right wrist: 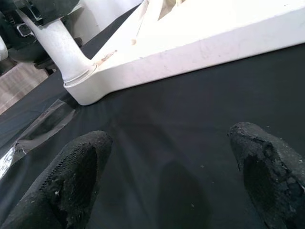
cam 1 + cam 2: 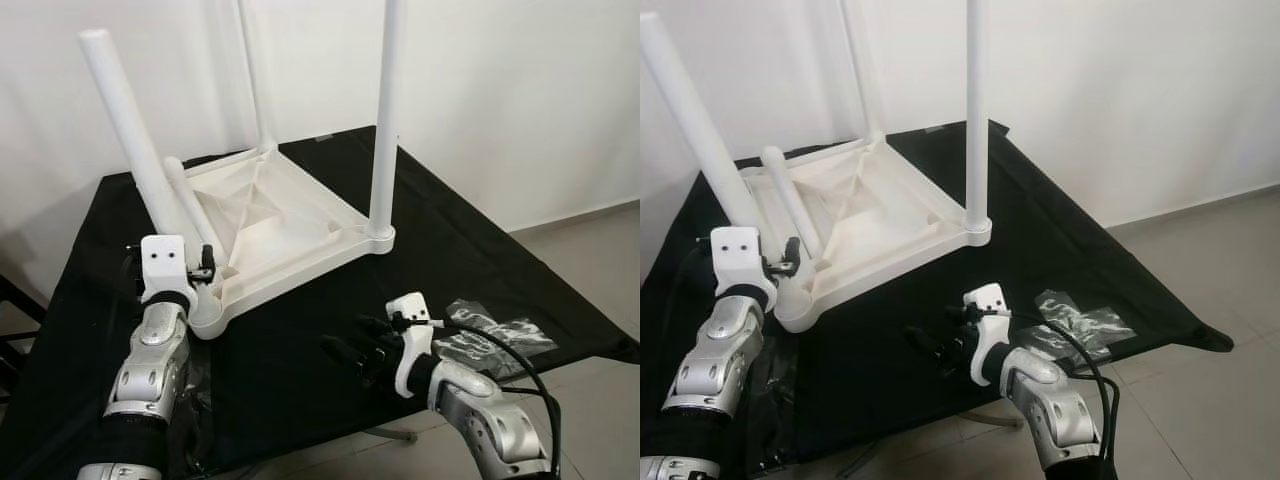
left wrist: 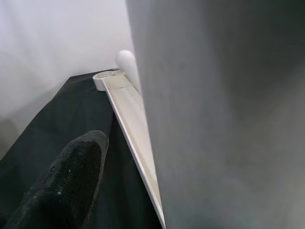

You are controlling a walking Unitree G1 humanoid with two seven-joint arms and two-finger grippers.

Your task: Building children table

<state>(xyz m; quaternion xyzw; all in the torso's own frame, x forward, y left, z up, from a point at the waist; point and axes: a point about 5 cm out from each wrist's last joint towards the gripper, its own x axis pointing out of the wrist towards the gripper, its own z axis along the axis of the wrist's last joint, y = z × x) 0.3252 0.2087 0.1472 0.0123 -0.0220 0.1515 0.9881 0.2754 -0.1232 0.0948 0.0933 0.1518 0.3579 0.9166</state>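
Bare room: plain white wall [image 2: 520, 90], grey tiled floor [image 2: 600, 250].

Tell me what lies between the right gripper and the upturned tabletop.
Only bare black cloth lies between the right gripper and the upturned tabletop, as the right wrist view shows; the fingers are spread apart.

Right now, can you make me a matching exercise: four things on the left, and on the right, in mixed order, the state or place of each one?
Things:
1. white table top
2. left gripper
3. right gripper
4. clear plastic bag

States or places:
A. fingers open, low over the black cloth
B. lies upside down, legs pointing up
C. at the tilted table leg in the near corner socket
D. crumpled on the cloth beside the right arm

Pairs: 1-B, 2-C, 3-A, 4-D
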